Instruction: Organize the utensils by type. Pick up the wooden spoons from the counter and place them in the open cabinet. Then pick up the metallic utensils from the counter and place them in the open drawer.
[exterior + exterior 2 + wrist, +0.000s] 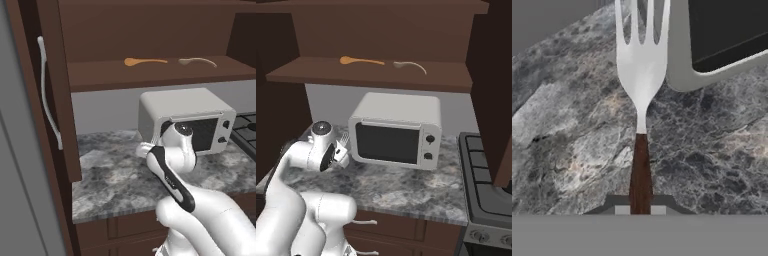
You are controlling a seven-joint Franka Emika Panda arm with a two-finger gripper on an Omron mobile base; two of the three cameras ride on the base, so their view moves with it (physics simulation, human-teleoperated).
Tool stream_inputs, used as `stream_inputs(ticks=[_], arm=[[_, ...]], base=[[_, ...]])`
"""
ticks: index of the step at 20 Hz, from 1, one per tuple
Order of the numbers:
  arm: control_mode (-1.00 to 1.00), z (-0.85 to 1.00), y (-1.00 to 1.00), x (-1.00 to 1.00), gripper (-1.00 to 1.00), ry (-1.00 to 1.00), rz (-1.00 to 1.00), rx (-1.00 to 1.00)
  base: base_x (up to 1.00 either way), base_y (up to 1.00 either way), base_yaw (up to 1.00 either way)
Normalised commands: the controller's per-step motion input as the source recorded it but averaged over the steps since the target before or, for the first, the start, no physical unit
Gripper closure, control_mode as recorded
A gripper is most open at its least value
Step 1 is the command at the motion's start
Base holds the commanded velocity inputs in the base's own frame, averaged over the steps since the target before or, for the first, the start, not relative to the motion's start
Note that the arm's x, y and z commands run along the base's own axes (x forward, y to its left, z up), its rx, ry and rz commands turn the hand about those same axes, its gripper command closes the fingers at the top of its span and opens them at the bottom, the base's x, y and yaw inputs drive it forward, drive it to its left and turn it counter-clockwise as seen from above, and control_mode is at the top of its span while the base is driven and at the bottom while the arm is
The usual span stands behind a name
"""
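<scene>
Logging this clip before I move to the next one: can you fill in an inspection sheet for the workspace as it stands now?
Surface: grey marbled counter, bare around the arm.
Job's things: orange-tan wooden spoon and paler wooden spoon lie apart on the cabinet shelf; fork with dark reddish-brown handle is held above the counter.
Clutter: nothing seen.
Grippers: gripper shut on the fork's handle, tines pointing away from the hand.
Cables: nothing seen.
Surroundings: white microwave, stove, open cabinet door.

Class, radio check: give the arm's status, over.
Gripper shut on fork, above counter. Both wooden spoons shelved in cabinet. Microwave close ahead.
</scene>
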Motion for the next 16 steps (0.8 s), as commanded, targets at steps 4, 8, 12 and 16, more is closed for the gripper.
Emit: stream_inputs(ticks=[4, 8, 12, 16], arm=[[-1.0, 0.38, -0.23, -0.56, 1.0, -0.32, 0.44, -0.12], [-1.0, 0.51, -0.23, -0.46, 1.0, -0.15, 0.38, -0.17], [-1.0, 0.29, -0.26, -0.43, 1.0, -0.14, 0.23, -0.27], [-1.0, 0.22, -0.22, -0.37, 1.0, -0.08, 0.05, -0.22]], base=[[0.0, 0.0, 0.0], [0.0, 0.0, 0.0], [0.0, 0.0, 0.0], [0.0, 0.0, 0.0]])
